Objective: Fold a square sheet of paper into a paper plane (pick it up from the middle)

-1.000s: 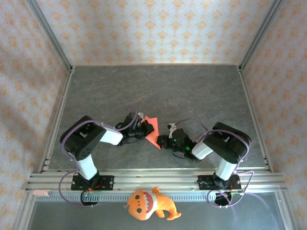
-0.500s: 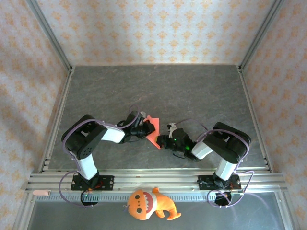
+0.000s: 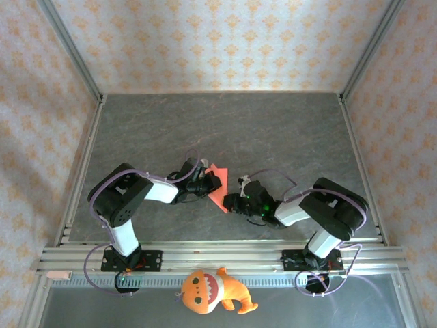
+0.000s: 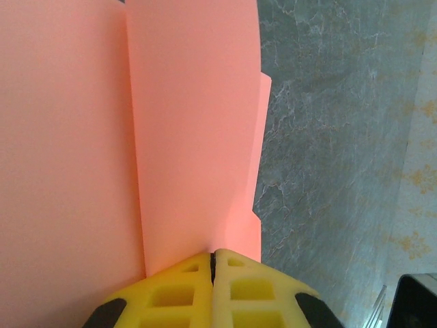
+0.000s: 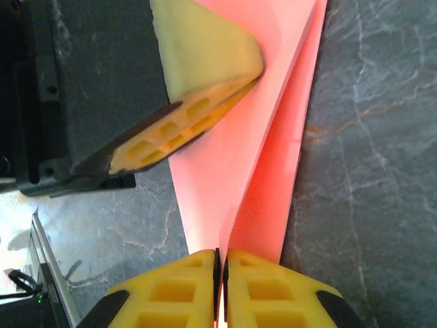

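Gripping: left end effector (image 4: 213,254) | paper (image 4: 191,137): red-pink, folded, creased

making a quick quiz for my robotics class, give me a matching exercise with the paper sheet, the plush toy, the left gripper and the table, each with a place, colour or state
Column one:
1. paper sheet
2. orange plush toy
3. left gripper
4. table

Column two:
a. grey, marbled
b. shut on an edge of the paper
c. lying by the near rail, between the two arm bases
d. red-pink, partly folded, with a crease

Pairs: 1-d, 2-c, 3-b, 4-a
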{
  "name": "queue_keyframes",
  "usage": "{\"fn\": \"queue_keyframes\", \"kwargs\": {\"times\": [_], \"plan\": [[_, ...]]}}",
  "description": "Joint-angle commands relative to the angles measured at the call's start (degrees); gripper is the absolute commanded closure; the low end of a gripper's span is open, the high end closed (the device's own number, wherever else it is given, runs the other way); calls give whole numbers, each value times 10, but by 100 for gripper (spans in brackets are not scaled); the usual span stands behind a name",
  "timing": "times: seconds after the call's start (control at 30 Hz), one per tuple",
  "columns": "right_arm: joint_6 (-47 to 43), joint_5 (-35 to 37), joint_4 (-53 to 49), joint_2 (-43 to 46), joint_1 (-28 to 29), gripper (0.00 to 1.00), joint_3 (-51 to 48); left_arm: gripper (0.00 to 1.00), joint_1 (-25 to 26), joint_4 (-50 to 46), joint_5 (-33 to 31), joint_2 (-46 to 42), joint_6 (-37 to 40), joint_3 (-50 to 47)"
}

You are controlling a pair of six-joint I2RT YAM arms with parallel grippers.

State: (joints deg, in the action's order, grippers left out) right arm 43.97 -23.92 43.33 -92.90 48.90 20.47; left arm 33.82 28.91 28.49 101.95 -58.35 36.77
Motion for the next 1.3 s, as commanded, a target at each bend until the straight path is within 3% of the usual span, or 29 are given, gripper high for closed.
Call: {"fn": "queue_keyframes", "kwargs": {"times": [0.0, 0.23, 0.4, 0.6, 0.83, 1.07, 1.27], "plan": [[6, -38, -55, 10, 2, 89, -4, 100, 4, -65, -41, 31, 18, -8], [16, -29, -80, 4, 2, 95, -6, 100, 5, -61, -40, 34, 16, -9], [25, -35, -100, 16, 2, 86, 7, 100, 5, -60, -41, 34, 14, -11], [30, -26, -124, 36, 2, 85, 1, 100, 5, -51, -44, 34, 7, -18], [61, -39, -101, 18, 2, 99, -17, 100, 5, -49, -44, 34, 5, -20], [71, -24, -140, 68, 2, 86, -15, 100, 6, -51, -47, 31, 4, -21], [86, -48, -95, 50, 2, 94, -34, 100, 9, -43, -48, 34, -2, -23]]}}
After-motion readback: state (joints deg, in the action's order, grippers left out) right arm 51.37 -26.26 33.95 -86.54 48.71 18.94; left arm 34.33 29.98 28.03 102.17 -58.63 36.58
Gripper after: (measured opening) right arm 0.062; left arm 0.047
